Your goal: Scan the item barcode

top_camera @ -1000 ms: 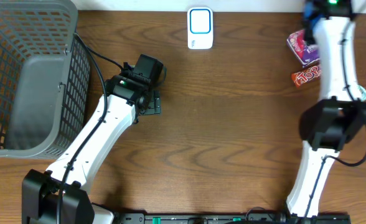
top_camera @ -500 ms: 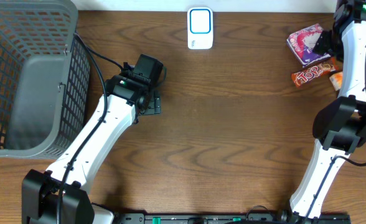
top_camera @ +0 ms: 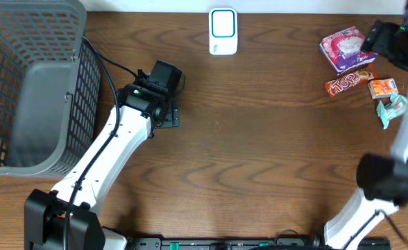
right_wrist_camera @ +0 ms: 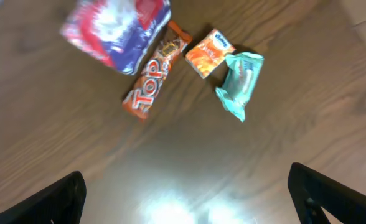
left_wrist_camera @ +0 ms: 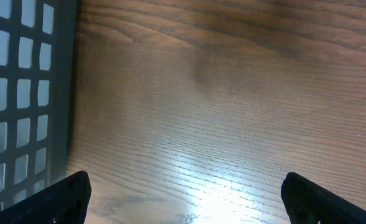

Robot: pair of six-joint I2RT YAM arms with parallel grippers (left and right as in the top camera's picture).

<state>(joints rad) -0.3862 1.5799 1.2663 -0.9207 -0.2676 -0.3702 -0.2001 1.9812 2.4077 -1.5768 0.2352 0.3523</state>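
Snack bar (top_camera: 348, 82) marked "TOP" is seen at the desk's (top_camera: 259, 139) right edge with one pink packet (top_camera: 343, 47), one orange packet (top_camera: 383, 88) and one teal packet (top_camera: 391, 109). Left gripper (left_wrist_camera: 186, 193) and right gripper (right_wrist_camera: 186, 193) are spread apart.

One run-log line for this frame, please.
left gripper: open, empty, beside basket | right gripper: open, empty, near Top bar | white scanner: untouched

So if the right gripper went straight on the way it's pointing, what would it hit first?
The right gripper would likely meet bare wooden table, short of the Top bar; depth is unclear.
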